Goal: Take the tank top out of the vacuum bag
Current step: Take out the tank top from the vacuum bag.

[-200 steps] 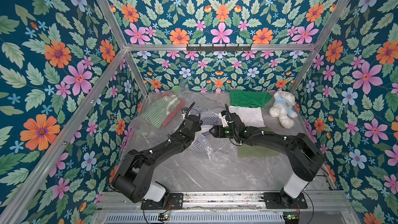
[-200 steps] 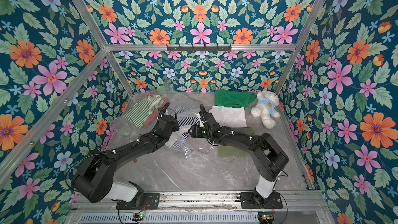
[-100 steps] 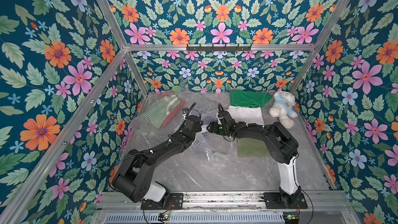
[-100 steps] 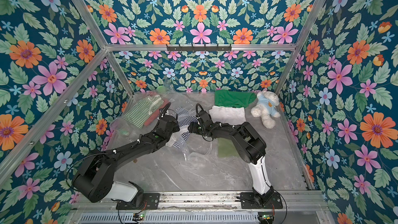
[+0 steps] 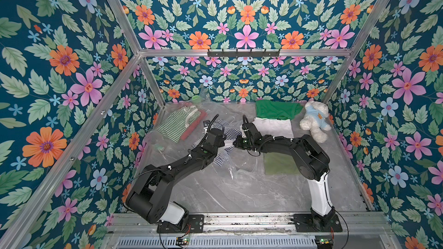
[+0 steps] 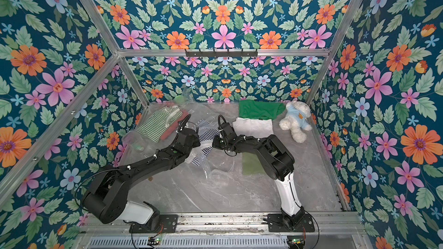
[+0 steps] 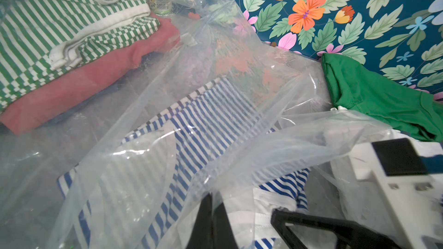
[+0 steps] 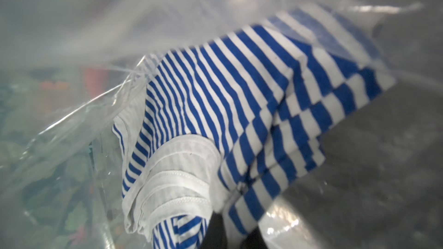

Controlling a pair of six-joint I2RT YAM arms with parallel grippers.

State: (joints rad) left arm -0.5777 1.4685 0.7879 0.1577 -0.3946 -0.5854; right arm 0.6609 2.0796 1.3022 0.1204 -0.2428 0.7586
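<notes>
The vacuum bag (image 5: 242, 164) (image 6: 220, 166) is a big clear crinkled sheet spread from the back left to the table's middle. The tank top (image 5: 230, 132) (image 6: 206, 133), blue-and-white striped with white trim, lies partly inside it between my two grippers. My left gripper (image 5: 224, 137) (image 7: 212, 197) is shut on a fold of the bag's plastic (image 7: 215, 51), above the striped tank top (image 7: 206, 116). My right gripper (image 5: 236, 141) (image 8: 231, 222) is shut on the tank top's edge (image 8: 215, 97), with the bag's film (image 8: 96, 32) draped around it.
A green-and-white striped garment (image 5: 177, 125) on a red one lies in the bag at the back left. A green shirt (image 5: 275, 110), a folded white cloth (image 5: 273, 126) and a teddy bear (image 5: 314, 120) sit at the back right. An olive cloth (image 5: 280, 164) lies under the right arm.
My right gripper has reached left towards the left gripper and closed on the striped tank top; its elbow has risen. The left arm has held still, shut on the plastic.
</notes>
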